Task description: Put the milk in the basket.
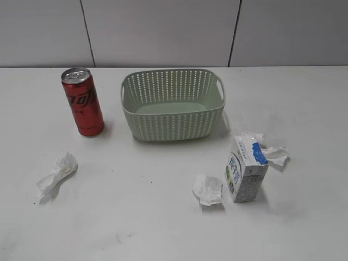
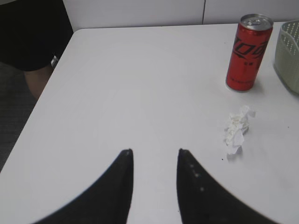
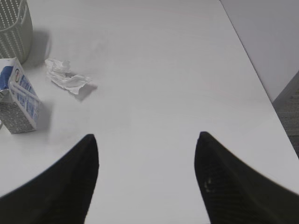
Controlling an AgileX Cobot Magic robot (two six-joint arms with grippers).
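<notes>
**White table, milk waiting: pick-up not yet begun**

White table (image 1: 163, 217) under grey wall panels, seen from my remote station. Nearest me, the left hand (image 2: 154, 154) hangs moderately parted over bare surface, holding nothing; the right hand (image 3: 145, 137) is spread wide, also empty, well short of its target. Next out, crumpled paper wads (image 1: 207, 190) lie scattered, soft and ragged. The milk (image 1: 244, 169), a small boxy carton with speckled grey sides and a blue patch on top, stands upright at the right, just beside two wads. Farther back sit a glossy red can (image 1: 82, 102) and the basket (image 1: 173, 120), sage-green perforated plastic, rectangular with rounded corners. I judge the approach is the step in hand: my right hand must swing left, straddle the carton and close gently on its light card walls.
</notes>
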